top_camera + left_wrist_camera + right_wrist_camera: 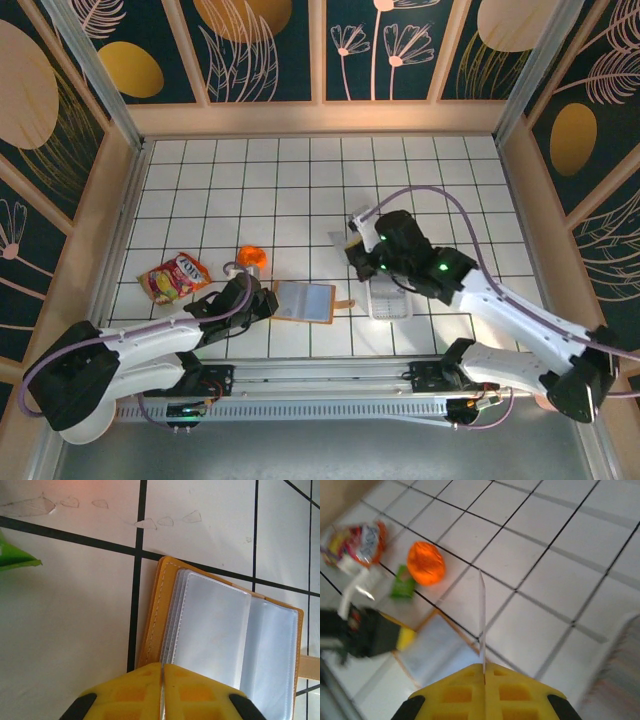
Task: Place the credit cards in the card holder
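A red-yellow snack packet (175, 277) lay at the left of the worktop (200, 180). An orange ball-like object (250, 258) sat just right of it, with a small green scrap (402, 585) beside it. A clear tray (388, 298) stood right of centre, partly under the right arm. Between the packet and the tray, near the front edge, the card holder (303, 301) lay open, tan cover down and clear sleeves up.

The left gripper (162, 667) had its jaws pressed together at the holder's left edge. It perhaps pinched the cover, though the wrist view did not settle that. The right gripper (484, 666), raised above the tray's far end, was clamped on a credit card (481, 615) seen edge-on.

The worktop was white tile with dark grid lines. Dark wall panels (260, 50) with gold and pale plant motifs, framed in wood tones, enclosed it.
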